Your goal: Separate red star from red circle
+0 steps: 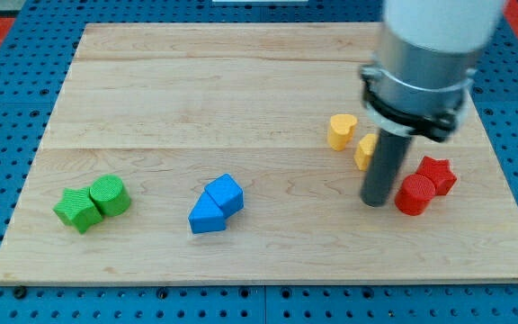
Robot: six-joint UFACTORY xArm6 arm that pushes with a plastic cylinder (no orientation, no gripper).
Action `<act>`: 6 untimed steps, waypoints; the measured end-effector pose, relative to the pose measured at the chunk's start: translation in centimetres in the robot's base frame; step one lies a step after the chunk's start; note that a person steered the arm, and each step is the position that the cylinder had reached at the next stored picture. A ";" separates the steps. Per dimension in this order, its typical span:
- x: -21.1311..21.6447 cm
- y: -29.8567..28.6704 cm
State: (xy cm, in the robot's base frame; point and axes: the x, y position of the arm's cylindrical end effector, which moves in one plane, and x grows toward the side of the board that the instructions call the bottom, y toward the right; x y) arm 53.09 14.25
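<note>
The red star point(438, 174) lies near the board's right edge, touching the red circle point(413, 194) just below and to its left. My tip point(376, 202) rests on the board directly left of the red circle, a small gap apart from it. The rod rises from there into the grey and white arm body at the view's top right.
A yellow heart point(341, 130) and a second yellow block point(364, 151), partly hidden by the rod, lie above my tip. Two blue blocks point(216, 204) sit touching at the bottom centre. A green star point(77, 209) and a green circle point(109, 194) touch at the bottom left.
</note>
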 end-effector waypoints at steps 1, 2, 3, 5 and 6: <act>4.1 0.8; 4.1 3.6; 1.8 5.8; -1.2 9.6; 0.4 10.5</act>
State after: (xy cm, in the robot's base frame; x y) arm 53.45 24.75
